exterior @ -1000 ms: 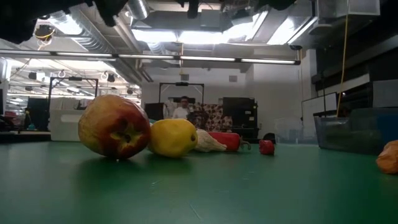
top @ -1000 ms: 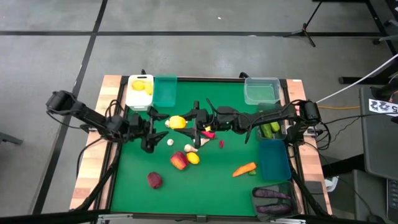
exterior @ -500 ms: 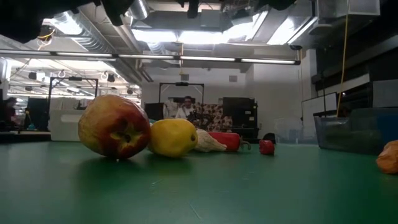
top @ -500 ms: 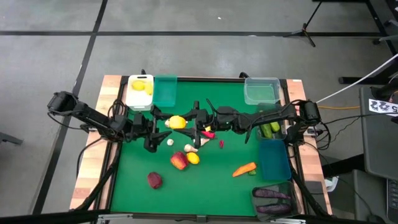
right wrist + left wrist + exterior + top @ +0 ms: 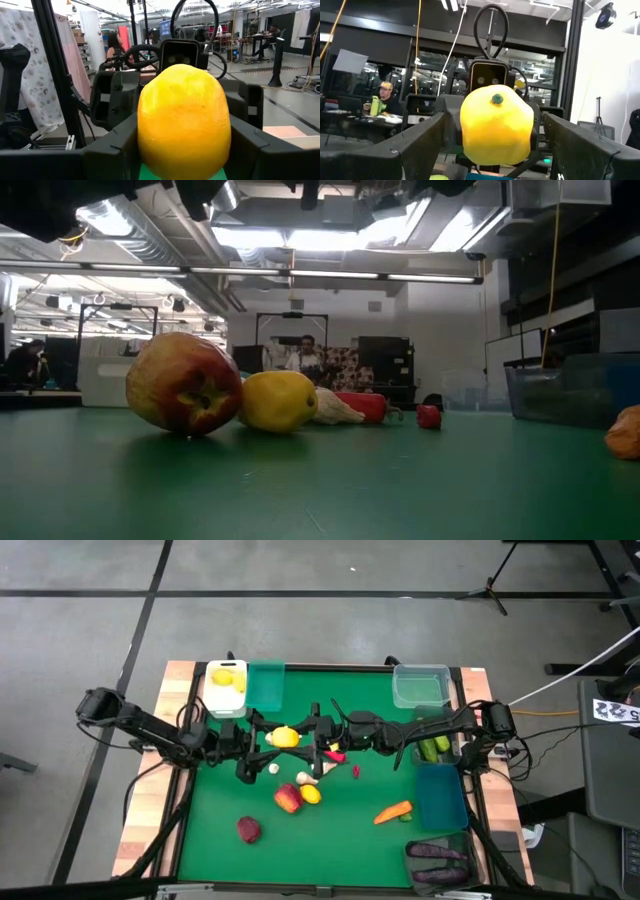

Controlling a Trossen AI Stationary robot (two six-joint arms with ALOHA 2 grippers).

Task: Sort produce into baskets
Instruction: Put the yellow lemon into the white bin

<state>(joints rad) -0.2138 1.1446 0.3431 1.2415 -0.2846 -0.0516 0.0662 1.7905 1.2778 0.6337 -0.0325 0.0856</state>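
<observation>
Holding lemon aloft at table centre, just nearer than teal basket: right gripper, coming in from the right, fingers clamped on fruit's sides.

Facing it from the left: left gripper, jaws spread wide, gripping nothing. In left wrist view, fingers standing either side of lemon w/ clear gaps, not touching.

Lying: lemon directly btwn the two grippers, just right of left gripper's tips; stem nub pointing toward left gripper, so long axis prob. running left-right along the line joining both arms.

Judging step: handover right-to-left, approx. ready for left jaws to advance rightward and close across fruit's short axis.

Waiting as prob. destination: white basket, far left, already w/ yellow fruit inside; left arm nearer to it.
</observation>
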